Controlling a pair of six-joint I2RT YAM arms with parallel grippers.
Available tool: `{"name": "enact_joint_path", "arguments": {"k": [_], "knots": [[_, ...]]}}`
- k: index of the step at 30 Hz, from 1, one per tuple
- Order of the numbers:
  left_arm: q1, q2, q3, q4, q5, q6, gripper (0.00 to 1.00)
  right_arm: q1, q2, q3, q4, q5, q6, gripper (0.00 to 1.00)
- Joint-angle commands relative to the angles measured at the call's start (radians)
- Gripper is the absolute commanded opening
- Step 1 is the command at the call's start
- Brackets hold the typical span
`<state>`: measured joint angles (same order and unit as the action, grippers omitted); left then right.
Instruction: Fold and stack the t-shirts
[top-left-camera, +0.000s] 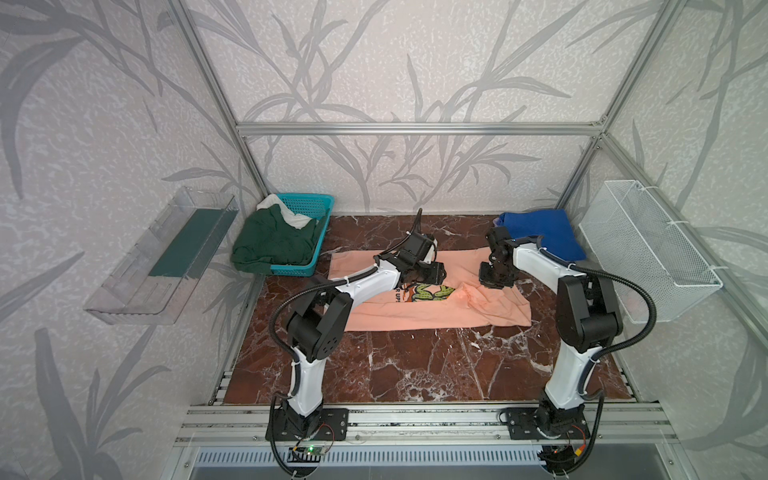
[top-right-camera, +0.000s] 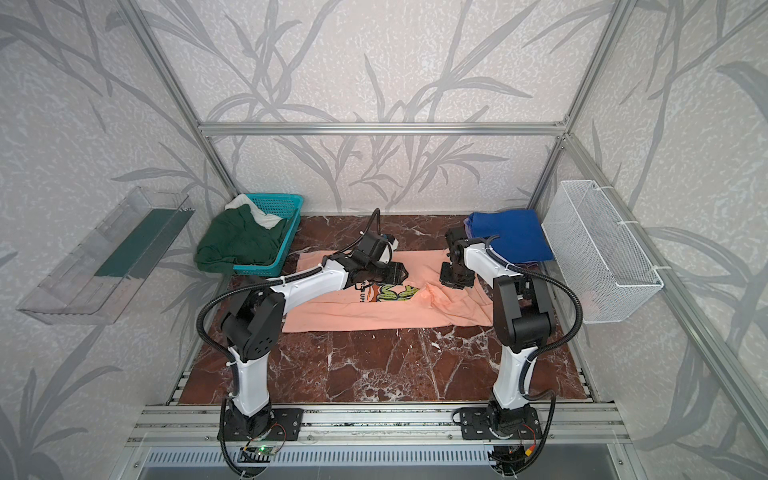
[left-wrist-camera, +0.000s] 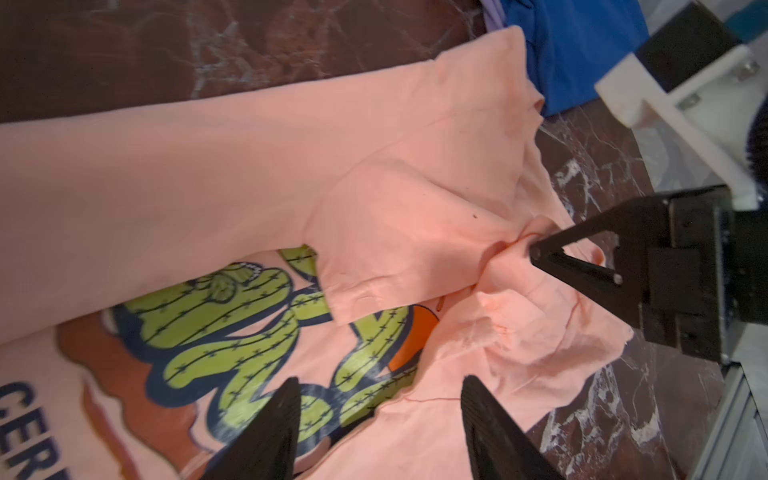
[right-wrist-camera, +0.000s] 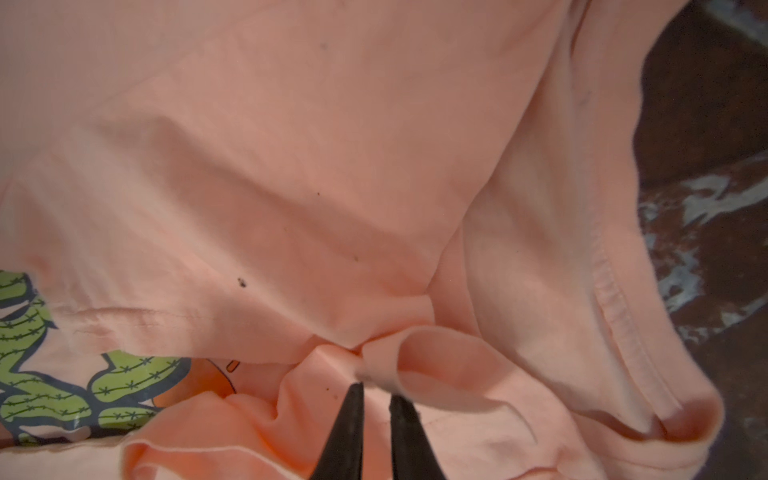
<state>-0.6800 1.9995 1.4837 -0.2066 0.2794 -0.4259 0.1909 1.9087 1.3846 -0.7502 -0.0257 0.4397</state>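
Just over a bunched fold of the soft peach-pink cotton t-shirt (right-wrist-camera: 291, 166), spread on the dark marble tabletop (top-left-camera: 415, 365), the right gripper (right-wrist-camera: 376, 388) held its jaws slightly apart. The left gripper (left-wrist-camera: 380, 382) hung with jaws apart above the cactus print (left-wrist-camera: 232, 332). Lifting slowly after closing on the fold would likely keep a thin grip from slipping.

The left arm (top-left-camera: 365, 286) and right arm (top-left-camera: 536, 262) share white shells, black joints, corrugated black cables, black jaws.

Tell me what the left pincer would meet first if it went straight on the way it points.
Most likely the peach t-shirt: the open left pincer aims at its rumpled fabric beside the cactus print, short of the right pincer. Depth is uncertain.
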Motion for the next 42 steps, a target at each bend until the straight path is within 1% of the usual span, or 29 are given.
{"name": "enact_joint_path", "arguments": {"k": [1,4,6,9,12,16,17,18,21,25,27,30,33,40,42], "knots": [[-0.044,0.066,0.076,0.006,0.056,0.074,0.61,-0.045,-0.052,-0.021,-0.027,-0.033,-0.006,0.20],[-0.081,0.123,0.139,-0.021,0.041,0.116,0.60,-0.086,-0.100,-0.071,-0.015,-0.064,-0.001,0.24],[-0.104,0.162,0.191,-0.070,-0.007,0.154,0.60,-0.113,-0.133,-0.115,-0.005,-0.091,0.003,0.31],[-0.126,0.204,0.244,-0.129,-0.074,0.213,0.58,-0.141,-0.170,-0.161,0.006,-0.122,0.004,0.37],[-0.136,0.219,0.250,-0.147,-0.137,0.245,0.58,-0.161,-0.195,-0.200,0.017,-0.143,0.007,0.38],[-0.138,0.227,0.249,-0.150,-0.162,0.276,0.56,-0.172,-0.196,-0.227,0.031,-0.162,0.011,0.38],[-0.138,0.231,0.249,-0.146,-0.168,0.283,0.53,-0.173,-0.195,-0.229,0.035,-0.168,0.011,0.39],[-0.138,0.235,0.248,-0.137,-0.170,0.287,0.48,-0.173,-0.196,-0.229,0.040,-0.174,0.014,0.40],[-0.138,0.246,0.245,-0.116,-0.170,0.290,0.40,-0.174,-0.173,-0.220,0.043,-0.197,0.014,0.44],[-0.138,0.253,0.246,-0.100,-0.174,0.287,0.29,-0.174,-0.155,-0.210,0.048,-0.205,0.016,0.45],[-0.138,0.257,0.250,-0.097,-0.176,0.284,0.25,-0.174,-0.150,-0.207,0.055,-0.208,0.016,0.46],[-0.138,0.257,0.257,-0.096,-0.164,0.276,0.09,-0.174,-0.138,-0.198,0.055,-0.216,0.016,0.47],[-0.135,0.251,0.251,-0.095,-0.157,0.248,0.00,-0.174,-0.131,-0.187,0.055,-0.226,0.016,0.48],[-0.127,0.243,0.231,-0.069,-0.150,0.229,0.00,-0.174,-0.124,-0.165,0.045,-0.223,0.008,0.50],[-0.122,0.238,0.228,-0.069,-0.147,0.207,0.00,-0.174,-0.123,-0.160,0.043,-0.222,0.007,0.50]]}}
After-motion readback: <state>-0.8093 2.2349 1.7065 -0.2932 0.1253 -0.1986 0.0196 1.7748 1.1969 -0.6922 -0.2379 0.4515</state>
